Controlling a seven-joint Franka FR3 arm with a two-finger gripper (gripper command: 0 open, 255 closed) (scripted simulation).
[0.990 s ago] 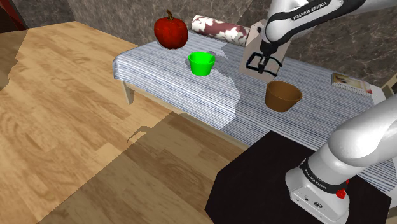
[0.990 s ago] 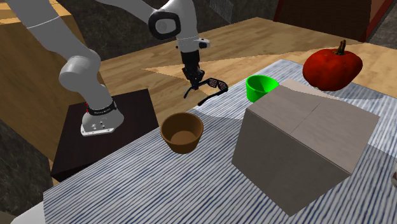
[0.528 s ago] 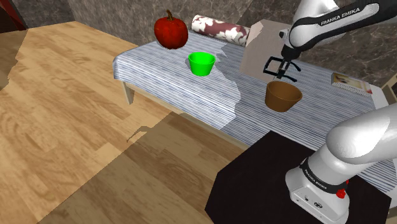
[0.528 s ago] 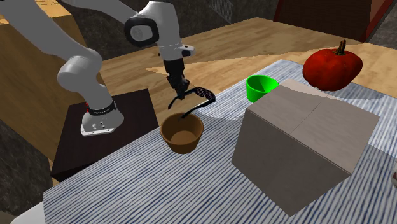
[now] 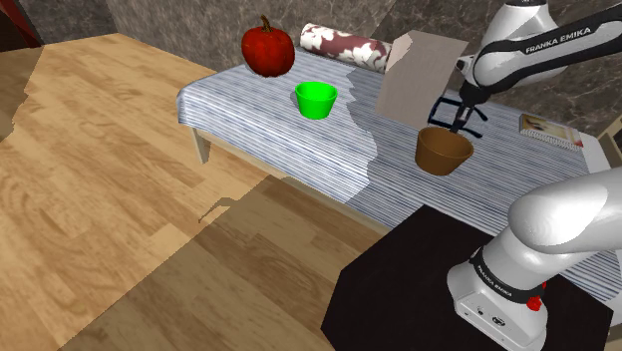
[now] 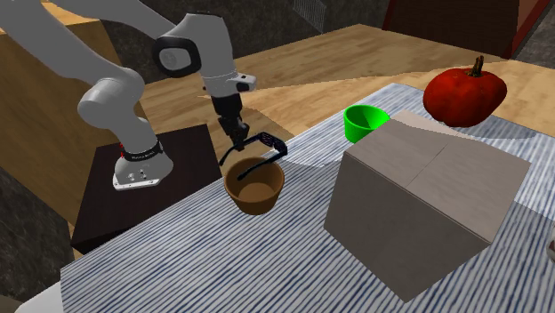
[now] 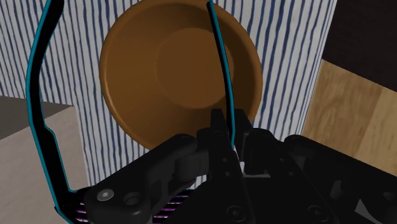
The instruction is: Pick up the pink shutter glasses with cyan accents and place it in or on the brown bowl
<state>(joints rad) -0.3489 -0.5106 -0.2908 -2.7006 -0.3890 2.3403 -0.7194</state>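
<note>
The shutter glasses [image 6: 269,148] look dark, with cyan edging and pink slats. They hang from my gripper [image 6: 239,136], which is shut on one temple arm. In the wrist view the fingers [image 7: 218,125] pinch that thin cyan-edged arm, while the other arm of the glasses [image 7: 38,118] curves off to the side. The brown bowl [image 7: 172,70] lies directly beyond the gripper [image 7: 229,122], upright with nothing in it. In the shoulder view the gripper [image 5: 458,117] and the glasses [image 5: 466,108] hover just above the far rim of the bowl [image 5: 443,150].
A blue-striped cloth covers the table [image 5: 261,112]. A tall cardboard box [image 5: 413,76] stands close behind the bowl. A green cup [image 5: 317,99], a big red pumpkin [image 5: 267,47], a patterned roll [image 5: 344,44] and a book [image 5: 549,130] are further off. The black stand [image 5: 419,289] is in front.
My gripper has carried the glasses from in front of the box toward the shoulder view's right and downward; they now hang over the bowl. The grip has not changed.
</note>
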